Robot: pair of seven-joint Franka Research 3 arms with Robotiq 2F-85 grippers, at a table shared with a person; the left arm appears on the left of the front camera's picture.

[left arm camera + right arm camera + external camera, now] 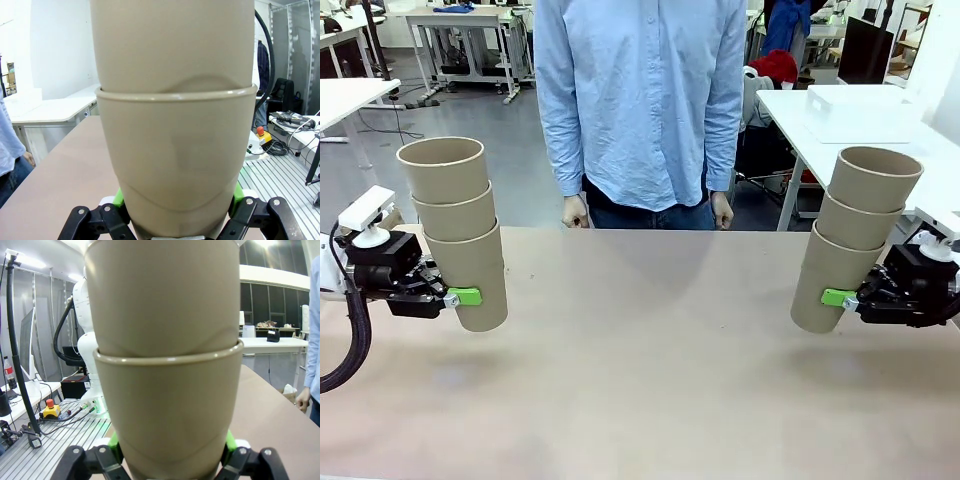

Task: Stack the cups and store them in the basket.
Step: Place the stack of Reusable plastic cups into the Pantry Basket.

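Two stacks of three nested tan cups stand lifted above the table. My left gripper [463, 297] is shut on the bottom cup of the left stack [455, 230], which stands nearly upright. On the right, my right gripper [838, 298] is shut on the bottom cup of the right stack [855, 235], which leans a little to the right. In the left wrist view the held stack [175, 125] rises between green pads [118, 199]. The right wrist view shows its stack [167, 365] the same way, between green pads [114, 442]. The basket is out of view.
A person in a light blue shirt [640, 100] stands at the far edge of the brown table [650, 380], hands [576, 212] hanging at the edge. White tables [860, 115] stand behind at left and right.
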